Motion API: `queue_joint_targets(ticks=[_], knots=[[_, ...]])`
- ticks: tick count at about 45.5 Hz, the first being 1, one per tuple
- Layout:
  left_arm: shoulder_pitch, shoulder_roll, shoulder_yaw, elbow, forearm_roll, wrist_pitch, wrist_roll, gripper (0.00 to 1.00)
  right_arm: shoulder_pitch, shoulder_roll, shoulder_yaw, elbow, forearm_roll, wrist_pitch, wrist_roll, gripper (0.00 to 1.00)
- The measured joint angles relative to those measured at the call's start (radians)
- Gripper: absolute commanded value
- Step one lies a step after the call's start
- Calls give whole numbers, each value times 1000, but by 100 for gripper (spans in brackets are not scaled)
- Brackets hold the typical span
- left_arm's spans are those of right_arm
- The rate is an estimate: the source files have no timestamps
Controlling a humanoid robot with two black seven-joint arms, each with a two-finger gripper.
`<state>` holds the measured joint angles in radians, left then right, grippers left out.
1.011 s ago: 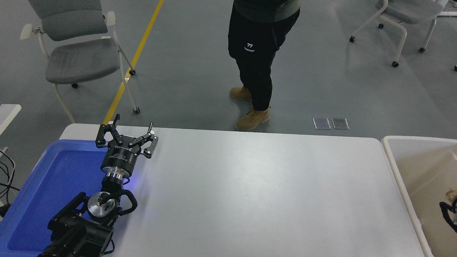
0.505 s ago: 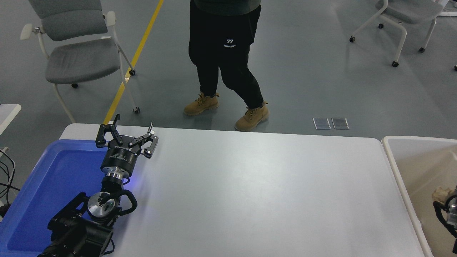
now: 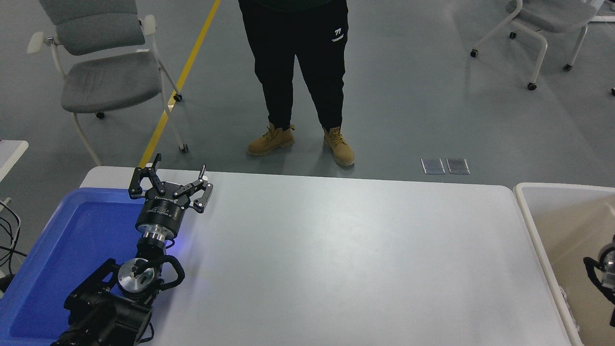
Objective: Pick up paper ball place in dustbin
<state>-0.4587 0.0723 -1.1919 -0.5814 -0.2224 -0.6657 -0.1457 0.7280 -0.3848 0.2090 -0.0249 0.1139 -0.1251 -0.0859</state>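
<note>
At the desk's (image 3: 336, 250) far-left corner the parked left tool (image 3: 170, 185) rests over the blue tray (image 3: 72, 240), fingers spread wide and empty. A person (image 3: 298, 72) stands beyond the far edge. Off the right edge, the right arm (image 3: 603, 276) hangs over the dustbin (image 3: 531, 226); its tool is cropped, grip unknowable, and no paper ball shows. A good finish probably means withdrawing clear of the rim.

Dustbin (image 3: 528, 211): big rect. cream-beige tub w/ thick white rounded rim, upright, just beside the worktop's (image 3: 336, 250) right end, cut off by the frame edge. Paper ball not visible.
</note>
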Motion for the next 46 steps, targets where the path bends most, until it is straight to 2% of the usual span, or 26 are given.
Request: queue_joint_targets(ticks=[16, 25, 34, 46], knots=[[0, 0, 0, 0, 0, 0, 0, 99, 129, -186, 2, 333, -1, 1, -2, 100], [0, 0, 0, 0, 0, 0, 0, 99, 146, -238, 176, 534, -3, 4, -1, 100], [0, 0, 0, 0, 0, 0, 0, 99, 119, -214, 385, 681, -2, 21, -1, 100], [0, 0, 0, 0, -1, 0, 0, 99, 87, -73, 563, 777, 10, 108, -1, 100]])
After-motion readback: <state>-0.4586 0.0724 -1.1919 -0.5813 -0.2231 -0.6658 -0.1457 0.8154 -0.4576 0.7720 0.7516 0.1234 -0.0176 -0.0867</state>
